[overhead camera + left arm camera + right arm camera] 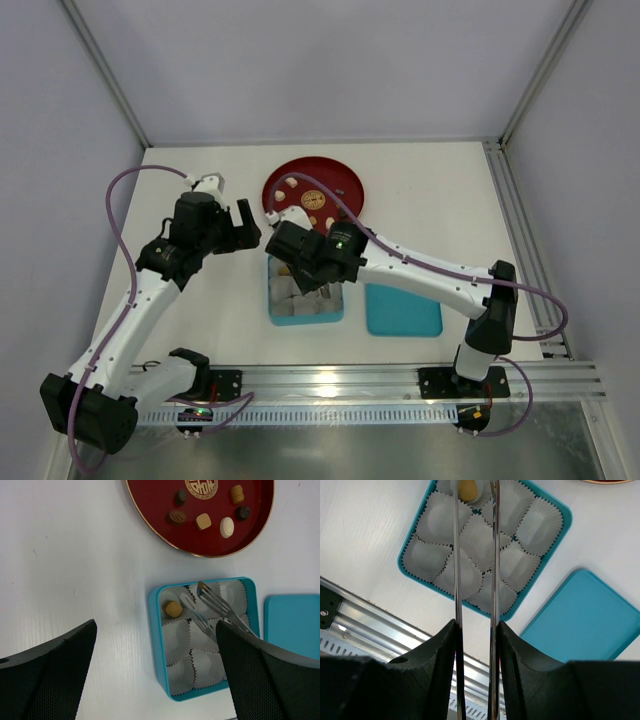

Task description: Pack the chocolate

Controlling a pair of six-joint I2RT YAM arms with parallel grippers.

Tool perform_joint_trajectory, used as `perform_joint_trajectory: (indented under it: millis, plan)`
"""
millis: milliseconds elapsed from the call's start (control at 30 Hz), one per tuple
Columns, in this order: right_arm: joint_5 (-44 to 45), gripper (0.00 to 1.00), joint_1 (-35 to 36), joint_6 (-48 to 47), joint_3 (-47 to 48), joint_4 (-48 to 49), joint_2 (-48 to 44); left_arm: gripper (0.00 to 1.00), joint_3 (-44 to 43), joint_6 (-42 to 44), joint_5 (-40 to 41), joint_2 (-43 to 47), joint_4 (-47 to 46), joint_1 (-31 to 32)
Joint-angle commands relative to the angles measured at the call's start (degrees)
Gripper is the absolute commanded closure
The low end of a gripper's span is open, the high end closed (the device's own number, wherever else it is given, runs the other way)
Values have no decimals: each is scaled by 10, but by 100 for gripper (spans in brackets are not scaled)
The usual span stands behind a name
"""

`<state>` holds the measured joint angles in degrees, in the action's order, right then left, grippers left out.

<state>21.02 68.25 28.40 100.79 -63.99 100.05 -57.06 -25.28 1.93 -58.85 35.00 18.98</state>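
The right pincer [475, 630] grips tongs [456, 555], tips seemingly empty over the box [156, 645]. The chocolate [226, 527] lies in the box at upper frame, along their axis. The left pincer [157, 650] is released.

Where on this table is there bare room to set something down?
Bare table lies between the red plate and the rail, and between the teal box and the left arm. The middle is crowded: box, lid, tongs and right arm.
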Motion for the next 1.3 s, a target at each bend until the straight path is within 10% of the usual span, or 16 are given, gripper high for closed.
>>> perform_joint_trajectory:
  millis: [0, 567, 1267]
  plan:
    - [10, 61, -28, -16, 24, -4, -38, 0, 0, 0, 4, 11, -12, -4]
    - [-39, 61, -193, -110, 61, 36, 22, 0, -1, 0, 3, 5, -12, -4]
    - [-54, 59, -210, -135, 105, 47, 138, 0, -1, 0, 1, 3, -12, -3]
